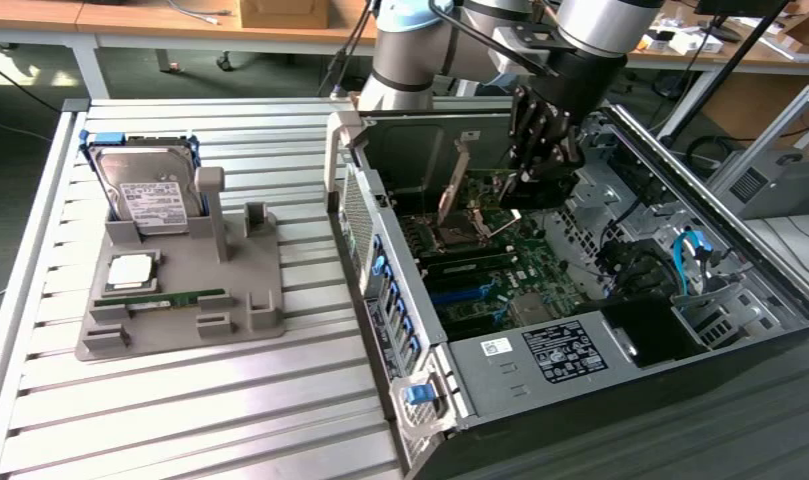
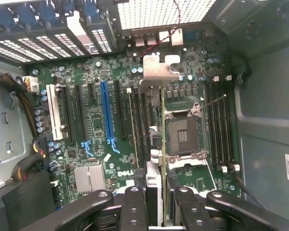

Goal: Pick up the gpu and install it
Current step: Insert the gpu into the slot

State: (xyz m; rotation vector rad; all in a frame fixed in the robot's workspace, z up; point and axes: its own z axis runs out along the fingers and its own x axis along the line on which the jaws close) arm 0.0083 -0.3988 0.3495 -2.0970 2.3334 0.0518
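Right under my wrist camera sit the black fingers (image 2: pixel 135 207) of the hand (image 2: pixel 156 204), and between them I can see the card (image 2: pixel 155 190) on edge, its silver bracket (image 2: pixel 160 66) standing out at the far end. The fingers are clamped on the card, pressing its two flat faces, which keeps the board upright so that its lower edge faces the motherboard (image 2: pixel 135 120).

From the exterior view the hand (image 1: pixel 527 175) hangs inside the open computer case (image 1: pixel 564 350), and the card (image 1: pixel 452 190) hangs below it, slanting down toward the board. I judge it is held above the slots and not yet seated; how close the edge is to any connector I cannot tell.

In the wrist view the card runs just beside the processor socket (image 2: pixel 182 135), between it and the row of long black slots. The blue slot (image 2: pixel 106 110) and the white one (image 2: pixel 52 113) lie further off to the side. The bracket points toward the perforated back wall (image 2: pixel 159 12) of the case, which makes sense, since that end has to meet the rear opening.

Further out, the case lies on its side with the lid off, so everything can be reached from above. On the slatted worktop (image 1: pixel 177 420), well apart from the case, stands a grey holder (image 1: pixel 177 300) with a hard drive (image 1: pixel 144 190) upright in it, a processor chip (image 1: pixel 131 270) lying flat and a memory stick (image 1: pixel 161 298) beside that.
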